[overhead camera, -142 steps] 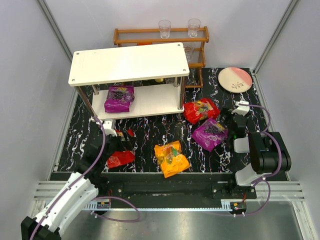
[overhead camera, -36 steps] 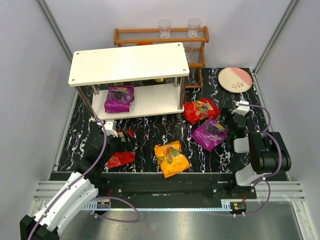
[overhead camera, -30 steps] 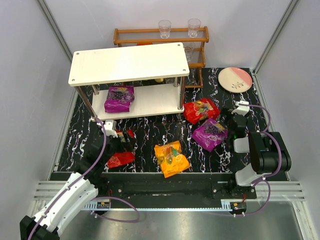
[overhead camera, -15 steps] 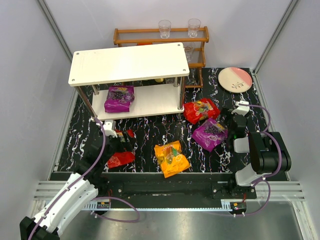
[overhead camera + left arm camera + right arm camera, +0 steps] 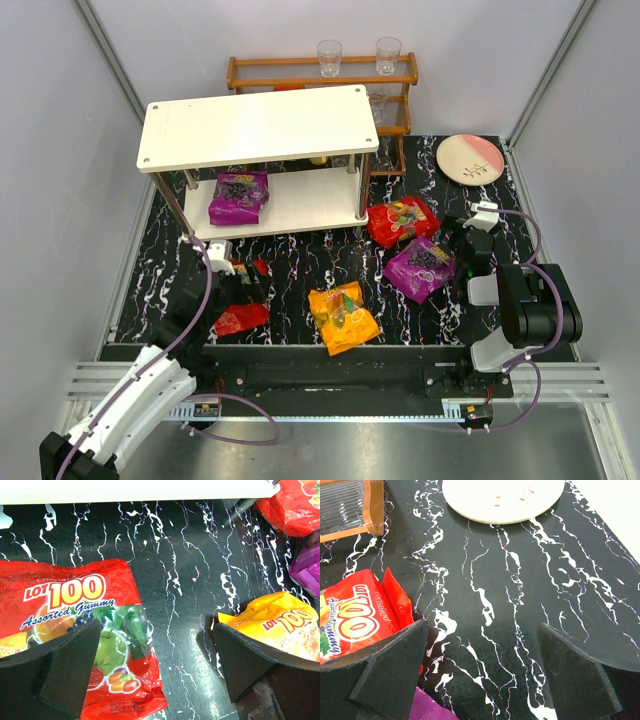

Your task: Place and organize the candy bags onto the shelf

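Four bags off the shelf point(image 5: 258, 127), one on.
Left gripper point(image 5: 157, 665) and right gripper point(image 5: 480, 670) stood with fingers apart, holding nothing. Purple bag point(image 5: 238, 197) lay on the lower board; red bag point(image 5: 240, 318), orange bag point(image 5: 342, 316), second red bag point(image 5: 402, 221) and second purple bag point(image 5: 420, 267) on the table point(image 5: 300, 260).

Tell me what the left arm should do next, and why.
Probably shift the left gripper slightly toward the red bag, then lower it. Its jaws stand open and empty. One finger is over the bag and the other over bare table near the orange bag, so it isn't centred for a grip yet.
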Robot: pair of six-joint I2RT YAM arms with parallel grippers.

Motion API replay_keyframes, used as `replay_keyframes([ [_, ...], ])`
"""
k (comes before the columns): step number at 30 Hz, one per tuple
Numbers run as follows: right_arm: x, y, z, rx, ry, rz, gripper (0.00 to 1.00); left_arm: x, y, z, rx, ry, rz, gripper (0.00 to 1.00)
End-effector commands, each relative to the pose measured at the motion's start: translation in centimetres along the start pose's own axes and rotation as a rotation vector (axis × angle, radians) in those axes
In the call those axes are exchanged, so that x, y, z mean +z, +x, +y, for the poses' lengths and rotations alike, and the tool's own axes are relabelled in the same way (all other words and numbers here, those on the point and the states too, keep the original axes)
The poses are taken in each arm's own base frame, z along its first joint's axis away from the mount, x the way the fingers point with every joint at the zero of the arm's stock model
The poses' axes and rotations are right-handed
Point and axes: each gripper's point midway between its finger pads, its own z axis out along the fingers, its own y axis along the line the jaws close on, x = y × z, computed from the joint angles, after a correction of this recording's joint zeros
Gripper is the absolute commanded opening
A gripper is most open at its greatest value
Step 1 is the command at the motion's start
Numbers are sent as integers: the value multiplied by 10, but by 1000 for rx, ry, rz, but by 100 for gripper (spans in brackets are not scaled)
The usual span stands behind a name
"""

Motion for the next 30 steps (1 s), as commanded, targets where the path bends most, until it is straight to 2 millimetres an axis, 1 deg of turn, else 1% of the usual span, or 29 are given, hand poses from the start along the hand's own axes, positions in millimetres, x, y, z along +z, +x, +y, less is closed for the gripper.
replay_keyframes([
  [1, 6, -20, 5, 0, -17, -63, 100, -1, -23, -7, 4, 14, -69, 99],
  [7, 7, -20, 5, 0, -18, -63, 100, 1, -20, -8, 8, 14, -54, 99],
  [13, 6, -19, 5, -1, -16, -61, 100, 0, -22, -8, 8, 16, -65, 99],
  [30, 7, -20, 4, 0, -15, -63, 100, 0, -20, -9, 8, 20, -58, 99],
])
